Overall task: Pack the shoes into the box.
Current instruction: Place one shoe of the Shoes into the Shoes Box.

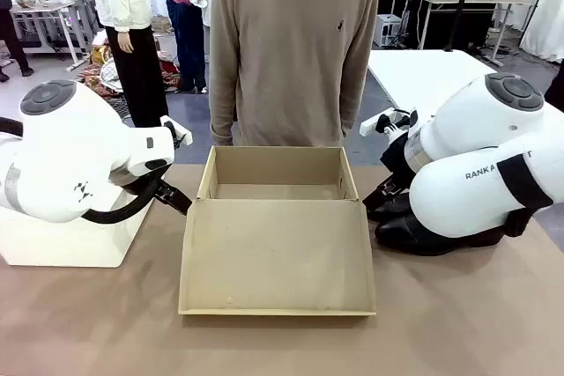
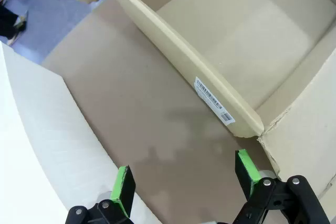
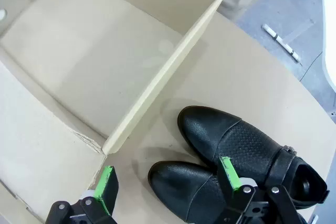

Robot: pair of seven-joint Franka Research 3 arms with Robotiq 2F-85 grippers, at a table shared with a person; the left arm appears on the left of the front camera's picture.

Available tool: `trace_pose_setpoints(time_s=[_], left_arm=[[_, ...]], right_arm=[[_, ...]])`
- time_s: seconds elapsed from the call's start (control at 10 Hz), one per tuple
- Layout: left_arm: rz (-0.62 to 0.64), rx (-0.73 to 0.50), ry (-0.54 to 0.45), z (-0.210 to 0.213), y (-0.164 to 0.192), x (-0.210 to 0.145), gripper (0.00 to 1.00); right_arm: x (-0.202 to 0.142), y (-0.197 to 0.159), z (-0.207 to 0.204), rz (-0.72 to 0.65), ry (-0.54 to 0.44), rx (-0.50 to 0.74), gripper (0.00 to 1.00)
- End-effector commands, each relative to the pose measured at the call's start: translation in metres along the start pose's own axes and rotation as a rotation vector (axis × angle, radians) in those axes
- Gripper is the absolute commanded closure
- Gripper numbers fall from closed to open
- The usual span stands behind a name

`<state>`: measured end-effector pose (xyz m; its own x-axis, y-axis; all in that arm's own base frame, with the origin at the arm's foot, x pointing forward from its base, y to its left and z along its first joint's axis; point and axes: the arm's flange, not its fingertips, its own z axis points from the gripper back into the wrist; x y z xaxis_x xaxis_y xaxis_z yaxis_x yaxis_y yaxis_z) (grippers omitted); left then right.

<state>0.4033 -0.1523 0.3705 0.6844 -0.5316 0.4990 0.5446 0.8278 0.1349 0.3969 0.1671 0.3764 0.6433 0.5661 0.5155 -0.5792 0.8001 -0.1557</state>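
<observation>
Black shoes (image 1: 407, 233) partly behind the right arm (image 1: 480, 187)

Brown box (image 1: 278, 166) sits open mid-table (image 1: 88, 323); bare cardboard inside; lid flap (image 1: 278, 257) lies flat on the robot's side; black shoes (image 1: 412, 237) on the table just right of the box, side by side, mostly covered by the right arm (image 1: 476, 182); left arm (image 1: 70, 151) hangs left of the box over a white block (image 1: 62, 248); the dark part under its wrist is the open gripper; person (image 1: 295, 41) in a beige sweater stands at the far edge behind the box.
</observation>
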Motion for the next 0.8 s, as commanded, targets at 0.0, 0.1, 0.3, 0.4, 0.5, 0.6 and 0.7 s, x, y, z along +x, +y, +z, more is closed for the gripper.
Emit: trace_pose_setpoints(time_s=[0.0, 0.1, 0.3, 0.4, 0.5, 0.6, 0.7], left_arm=[[0.0, 0.0, 0.0, 0.0, -0.0001, 0.0, 0.0], [0.0, 0.0, 0.0, 0.0, -0.0001, 0.0, 0.0], [0.0, 0.0, 0.0, 0.0, -0.0001, 0.0, 0.0], [0.0, 0.0, 0.0, 0.0, -0.0001, 0.0, 0.0], [0.0, 0.0, 0.0, 0.0, -0.0001, 0.0, 0.0], [0.0, 0.0, 0.0, 0.0, -0.0001, 0.0, 0.0], [0.0, 0.0, 0.0, 0.0, -0.0001, 0.0, 0.0]], right_arm=[[0.0003, -0.0001, 0.0003, 0.0, -0.002, -0.001, 0.0], [0.0003, -0.0001, 0.0003, 0.0, -0.002, -0.001, 0.0], [0.0003, -0.0001, 0.0003, 0.0, -0.002, -0.001, 0.0], [0.0003, -0.0001, 0.0003, 0.0, -0.002, -0.001, 0.0], [0.0003, -0.0001, 0.0003, 0.0, -0.002, -0.001, 0.0], [0.0003, -0.0001, 0.0003, 0.0, -0.002, -0.001, 0.0], [0.0003, -0.0001, 0.0003, 0.0, -0.002, -0.001, 0.0]])
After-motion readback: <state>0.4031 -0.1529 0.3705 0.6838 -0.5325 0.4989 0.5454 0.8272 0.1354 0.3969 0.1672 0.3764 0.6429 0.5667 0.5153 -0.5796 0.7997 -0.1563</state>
